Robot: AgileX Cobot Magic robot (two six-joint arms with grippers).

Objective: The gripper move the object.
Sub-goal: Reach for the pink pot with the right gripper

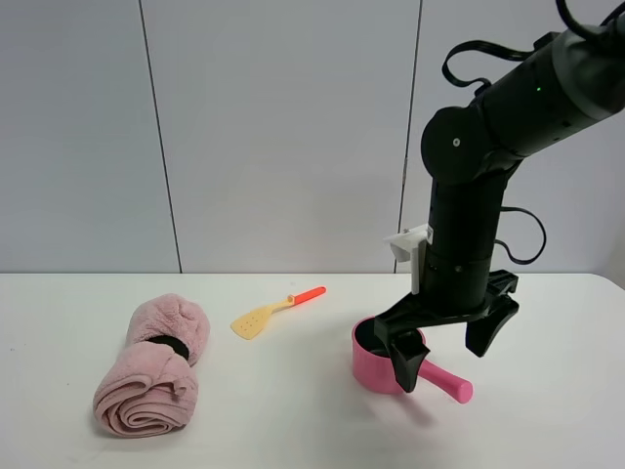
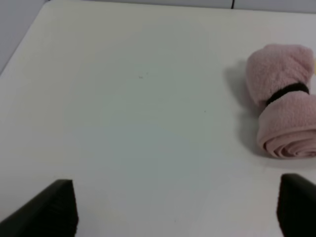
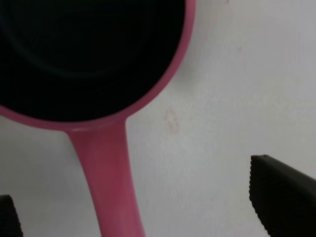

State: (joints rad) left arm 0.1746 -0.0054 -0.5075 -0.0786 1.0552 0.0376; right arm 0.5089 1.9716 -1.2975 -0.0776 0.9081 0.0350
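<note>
A small pink saucepan (image 1: 376, 369) with a dark inside sits on the white table, its short handle (image 1: 446, 381) pointing right and toward the front. My right gripper (image 1: 451, 354) hangs open just above the handle, one finger on each side. In the right wrist view the saucepan (image 3: 163, 84) and its handle (image 3: 108, 173) lie between the spread fingertips (image 3: 284, 195), closer to one of them. My left gripper (image 2: 175, 210) is open and empty over bare table; it does not show in the exterior high view.
A rolled pink towel (image 1: 156, 363) with a black band lies at the left of the table, and shows in the left wrist view (image 2: 284, 103). A yellow spatula with an orange handle (image 1: 275, 311) lies in the middle, left of the saucepan.
</note>
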